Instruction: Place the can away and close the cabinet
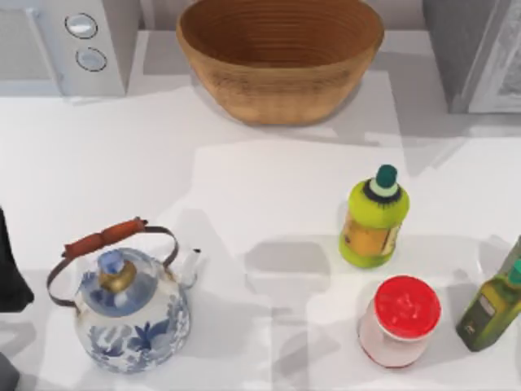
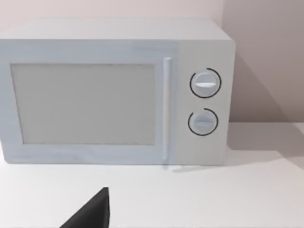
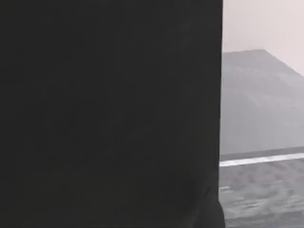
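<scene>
The can (image 1: 399, 320) is a pale cylinder with a red top, standing upright near the table's front right. The grey cabinet (image 1: 476, 53) stands at the back right corner, cut off by the frame edge, and I cannot tell how its door stands. My left arm (image 1: 10, 269) is a dark shape at the table's left edge, far from the can. In the left wrist view a dark part of my left gripper (image 2: 90, 216) hovers over bare table, facing the microwave (image 2: 118, 92). A large black surface covers much of the right wrist view, with grey floor beside it.
A wicker basket (image 1: 281, 57) sits at the back centre and the microwave (image 1: 69, 45) at the back left. A blue-and-white kettle (image 1: 130, 305) stands front left. A yellow-green bottle (image 1: 374, 220) and an olive oil bottle (image 1: 492, 305) flank the can closely.
</scene>
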You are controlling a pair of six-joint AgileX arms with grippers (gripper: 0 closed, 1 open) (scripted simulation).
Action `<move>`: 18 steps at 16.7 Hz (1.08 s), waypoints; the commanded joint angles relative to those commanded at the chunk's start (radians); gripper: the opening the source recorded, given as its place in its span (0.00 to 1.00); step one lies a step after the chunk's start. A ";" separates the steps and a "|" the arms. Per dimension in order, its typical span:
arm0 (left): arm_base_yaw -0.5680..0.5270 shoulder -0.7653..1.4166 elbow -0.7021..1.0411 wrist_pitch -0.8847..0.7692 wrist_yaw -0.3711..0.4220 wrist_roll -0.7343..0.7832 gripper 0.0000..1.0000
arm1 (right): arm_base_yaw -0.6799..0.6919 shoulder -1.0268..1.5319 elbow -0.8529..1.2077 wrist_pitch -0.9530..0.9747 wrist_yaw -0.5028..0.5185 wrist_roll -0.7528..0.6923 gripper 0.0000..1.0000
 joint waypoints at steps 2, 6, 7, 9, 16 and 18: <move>0.000 0.000 0.000 0.000 0.000 0.000 1.00 | 0.175 -0.009 -0.001 -0.004 0.175 -0.005 1.00; 0.000 0.000 0.000 0.000 0.000 0.000 1.00 | 0.486 -0.037 -0.008 -0.004 0.484 -0.028 1.00; 0.000 0.000 0.000 0.000 0.000 0.000 1.00 | 0.543 -0.045 -0.012 -0.003 0.545 -0.035 1.00; 0.000 0.000 0.000 0.000 0.000 0.000 1.00 | 0.628 -0.061 -0.019 0.000 0.642 -0.048 1.00; 0.000 0.000 0.000 0.000 0.000 0.000 1.00 | 0.690 -0.072 -0.023 0.001 0.718 -0.060 1.00; 0.000 0.000 0.000 0.000 0.000 0.000 1.00 | 0.666 -0.089 -0.018 -0.005 0.734 -0.071 1.00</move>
